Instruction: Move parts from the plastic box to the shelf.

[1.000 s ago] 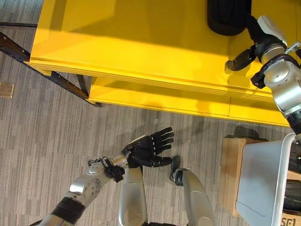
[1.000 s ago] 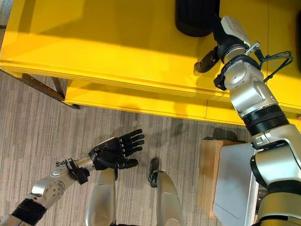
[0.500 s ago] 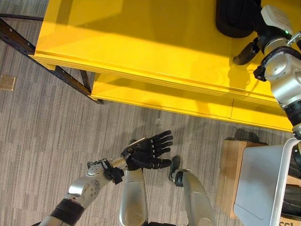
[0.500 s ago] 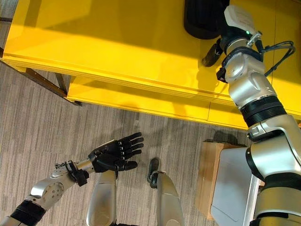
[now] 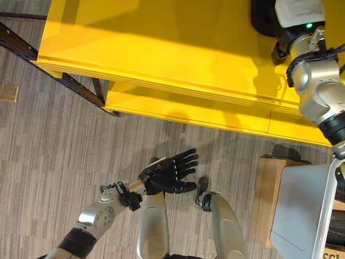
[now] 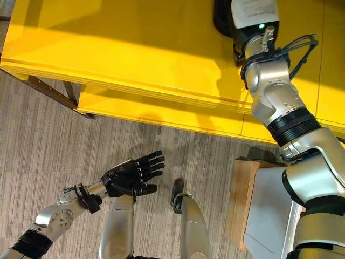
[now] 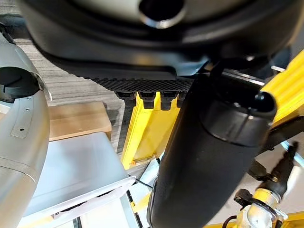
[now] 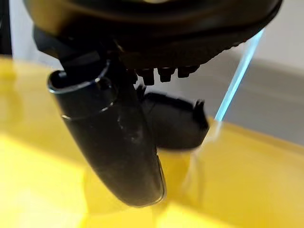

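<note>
The shelf point(image 5: 161, 48) is a broad, smooth board of glossy yellow, its front edge stepped in thin layers, with a second yellow level below and a dark metal frame point(image 5: 32, 51) at its left end. At its far right lies a black, rounded, matte part point(image 5: 263, 19) — the right hand point(image 8: 118, 137) reaches over the shelf just beside it. In the right wrist view the thumb hangs down over the yellow surface before a black piece with a notched edge; the fingers are open and do not grip it. The left hand point(image 5: 171, 171) hovers well above the floor, palm up, fingers spread and straight. The plastic box point(image 5: 302, 210), pale grey and smooth-walled, sits on a brown cardboard box point(image 5: 265, 199) at lower right. The floor point(image 5: 54, 162) is grey carpet with a fine streaked weave.
</note>
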Controlling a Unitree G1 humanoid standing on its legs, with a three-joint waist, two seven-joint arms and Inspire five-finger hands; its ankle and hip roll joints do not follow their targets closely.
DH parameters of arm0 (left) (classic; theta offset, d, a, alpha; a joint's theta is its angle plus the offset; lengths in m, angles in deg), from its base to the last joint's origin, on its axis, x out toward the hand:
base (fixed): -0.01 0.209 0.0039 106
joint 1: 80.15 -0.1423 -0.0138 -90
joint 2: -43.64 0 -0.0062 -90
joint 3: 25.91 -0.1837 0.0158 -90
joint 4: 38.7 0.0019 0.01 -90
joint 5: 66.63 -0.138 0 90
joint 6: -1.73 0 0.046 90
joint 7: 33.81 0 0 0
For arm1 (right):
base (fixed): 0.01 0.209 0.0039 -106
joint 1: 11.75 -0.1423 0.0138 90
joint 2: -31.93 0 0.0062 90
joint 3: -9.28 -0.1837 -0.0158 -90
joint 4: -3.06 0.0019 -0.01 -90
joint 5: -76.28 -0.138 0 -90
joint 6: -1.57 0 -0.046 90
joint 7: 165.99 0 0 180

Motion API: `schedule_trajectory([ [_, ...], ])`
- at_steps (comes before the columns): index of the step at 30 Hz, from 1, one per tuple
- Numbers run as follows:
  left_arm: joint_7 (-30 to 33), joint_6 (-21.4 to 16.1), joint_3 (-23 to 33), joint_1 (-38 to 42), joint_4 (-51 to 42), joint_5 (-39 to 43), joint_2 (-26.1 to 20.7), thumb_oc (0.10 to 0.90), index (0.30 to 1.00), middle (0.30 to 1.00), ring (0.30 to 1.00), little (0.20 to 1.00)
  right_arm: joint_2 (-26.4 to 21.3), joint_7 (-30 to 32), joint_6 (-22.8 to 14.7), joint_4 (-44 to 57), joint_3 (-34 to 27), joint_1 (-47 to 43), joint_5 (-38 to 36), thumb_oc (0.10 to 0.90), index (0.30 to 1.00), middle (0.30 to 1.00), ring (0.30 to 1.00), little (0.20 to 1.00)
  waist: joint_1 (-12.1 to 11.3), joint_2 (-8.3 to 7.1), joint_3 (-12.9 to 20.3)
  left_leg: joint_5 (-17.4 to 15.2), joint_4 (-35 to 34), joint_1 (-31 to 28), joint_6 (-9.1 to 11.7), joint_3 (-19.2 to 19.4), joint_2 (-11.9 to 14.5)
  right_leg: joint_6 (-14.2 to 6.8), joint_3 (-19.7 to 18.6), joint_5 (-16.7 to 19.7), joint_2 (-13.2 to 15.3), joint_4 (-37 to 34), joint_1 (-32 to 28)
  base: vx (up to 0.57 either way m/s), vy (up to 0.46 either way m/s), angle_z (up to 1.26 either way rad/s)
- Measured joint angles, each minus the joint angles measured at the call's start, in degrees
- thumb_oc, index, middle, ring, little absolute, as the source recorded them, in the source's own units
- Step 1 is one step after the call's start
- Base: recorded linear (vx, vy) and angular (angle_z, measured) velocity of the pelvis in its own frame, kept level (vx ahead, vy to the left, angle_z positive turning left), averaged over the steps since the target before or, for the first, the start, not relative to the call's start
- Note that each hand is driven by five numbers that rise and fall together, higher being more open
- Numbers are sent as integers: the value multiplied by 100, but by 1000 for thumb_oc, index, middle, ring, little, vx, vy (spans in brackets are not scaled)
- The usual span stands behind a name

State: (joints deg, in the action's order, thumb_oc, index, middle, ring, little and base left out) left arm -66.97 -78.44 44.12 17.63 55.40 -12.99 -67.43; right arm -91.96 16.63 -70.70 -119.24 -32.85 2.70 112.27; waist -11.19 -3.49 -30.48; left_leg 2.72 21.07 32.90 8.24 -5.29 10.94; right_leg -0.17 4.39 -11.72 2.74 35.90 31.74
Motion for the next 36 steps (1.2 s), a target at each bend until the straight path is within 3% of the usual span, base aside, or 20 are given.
schedule_trajectory([
  [10,-6,18,7,-96,-9,-3,-1,900,1000,1000,1000,1000,4,-360,118,-190,71,-372,-490,900,1000,1000,1000,1000,-21,-1,0,5,149,247,6,-67,-17,15,38,-33,19,198,242,16,-14,2],
  [15,-5,84,85,-155,-88,-2,-3,900,1000,1000,1000,1000,5,-464,328,-345,-279,-393,-1327,900,1000,1000,1000,1000,-15,-2,1,28,157,303,12,-83,-19,19,44,-35,20,240,313,3,-13,0],
  [26,-4,385,244,-212,-303,-2,-30,900,1000,1000,1000,1000,56,-991,365,-1012,-825,-442,-2941,900,1000,1000,1000,1000,-12,-2,4,68,159,303,12,-131,-19,74,82,-46,18,257,304,2,-15,1],
  [33,-4,426,300,-229,-304,-1,-38,900,1000,1000,1000,1000,-180,-1585,48,-1091,-804,-544,-2896,900,1000,1000,1000,1000,-33,-4,5,72,163,280,8,-134,-18,37,97,-20,18,260,266,4,-5,0],
  [36,-4,490,368,-248,-304,-1,-40,900,1000,1000,1000,1000,-235,-1985,-142,-1105,-656,-550,-2498,900,1000,1000,1000,1000,-39,-5,5,71,164,170,7,-139,-15,38,107,-21,17,235,142,0,0,0],
])
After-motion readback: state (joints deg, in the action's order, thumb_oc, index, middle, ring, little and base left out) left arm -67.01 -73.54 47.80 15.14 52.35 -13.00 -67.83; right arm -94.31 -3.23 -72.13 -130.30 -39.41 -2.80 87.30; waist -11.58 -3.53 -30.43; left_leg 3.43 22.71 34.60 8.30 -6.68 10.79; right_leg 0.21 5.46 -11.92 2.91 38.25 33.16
